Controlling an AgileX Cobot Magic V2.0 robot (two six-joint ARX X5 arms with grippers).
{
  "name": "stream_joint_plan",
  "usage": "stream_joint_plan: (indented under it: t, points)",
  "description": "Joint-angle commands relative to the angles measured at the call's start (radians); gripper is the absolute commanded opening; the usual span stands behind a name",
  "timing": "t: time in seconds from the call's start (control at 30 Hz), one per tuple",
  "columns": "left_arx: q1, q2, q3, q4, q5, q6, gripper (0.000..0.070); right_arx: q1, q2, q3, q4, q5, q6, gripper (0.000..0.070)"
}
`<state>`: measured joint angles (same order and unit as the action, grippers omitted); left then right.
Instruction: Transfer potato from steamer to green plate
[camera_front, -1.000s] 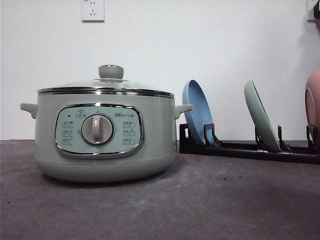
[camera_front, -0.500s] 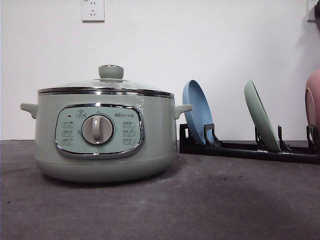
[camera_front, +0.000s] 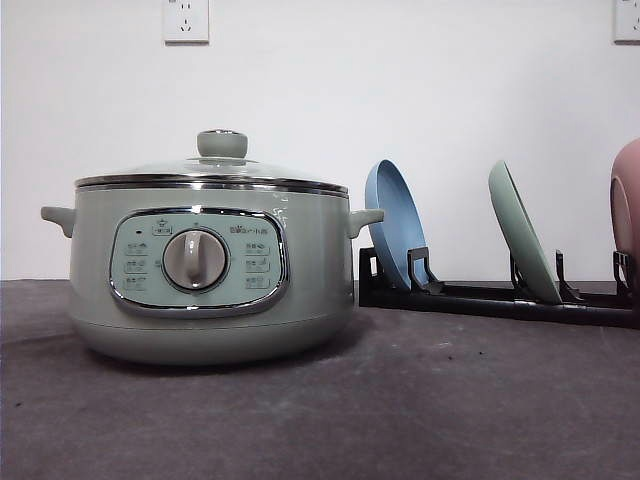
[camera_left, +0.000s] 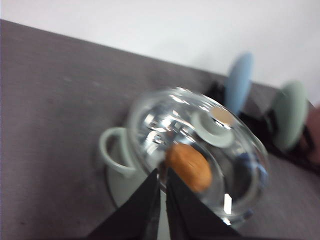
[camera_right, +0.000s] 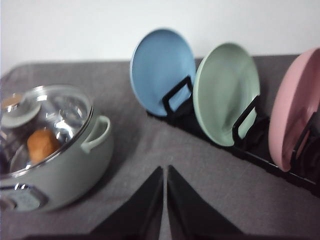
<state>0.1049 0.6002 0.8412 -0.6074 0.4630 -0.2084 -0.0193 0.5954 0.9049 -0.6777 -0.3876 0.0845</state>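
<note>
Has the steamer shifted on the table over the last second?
No. In the front view the steamer sits at the same spot relative to the wall socket and the plate rack.

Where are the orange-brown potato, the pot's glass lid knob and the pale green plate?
Rounded orange-brown potato (camera_left: 188, 166): left wrist view, middle of its skin, seen through the lid.
Sage-green lid knob (camera_front: 221, 143): front view, side of the knob.
Pale sage-green round plate (camera_right: 222, 90): right wrist view, centre of its face, upright in the rack.

Counts: 1 steamer (camera_front: 205, 270) with 1 glass lid (camera_front: 212, 170), left side. 1 potato (camera_right: 43, 144) inside. 3 plates in 1 black rack (camera_front: 480, 298) on the right: 1 blue plate (camera_front: 393, 228), 1 green plate (camera_front: 522, 235), 1 pink plate (camera_right: 296, 105). 2 wall sockets (camera_front: 186, 20).
</note>
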Motion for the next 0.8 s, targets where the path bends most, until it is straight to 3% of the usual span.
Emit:
stream_joint_plan:
  t: [0.0, 0.27, 0.5, 0.57, 0.63, 0.7, 0.77]
  points:
    - [-0.012, 0.033, 0.054, -0.033, 0.031, 0.076, 0.0010, 0.010, 0.036, 0.047, -0.026, -0.009, -0.067, 0.0000]
    - [-0.105, 0.146, 0.185, -0.215, 0.084, 0.196, 0.0009, 0.098, 0.161, 0.193, -0.211, -0.008, -0.153, 0.0000]
    - [-0.147, 0.151, 0.196, -0.208, 0.084, 0.197, 0.0027, 0.144, 0.182, 0.214, -0.242, -0.003, -0.171, 0.0000]
    - [-0.147, 0.151, 0.196, -0.208, 0.083, 0.197, 0.0072, 0.144, 0.181, 0.214, -0.242, -0.001, -0.169, 0.0045]
    - [-0.147, 0.151, 0.196, -0.208, 0.084, 0.196, 0.0248, 0.144, 0.181, 0.214, -0.242, 0.004, -0.162, 0.0248]
    - [-0.147, 0.151, 0.196, -0.208, 0.084, 0.196, 0.0480, 0.144, 0.181, 0.214, -0.242, 0.003, -0.151, 0.0471]
    - [-0.147, 0.151, 0.196, -0.208, 0.084, 0.196, 0.0621, 0.144, 0.181, 0.214, -0.242, 0.003, -0.147, 0.0566]
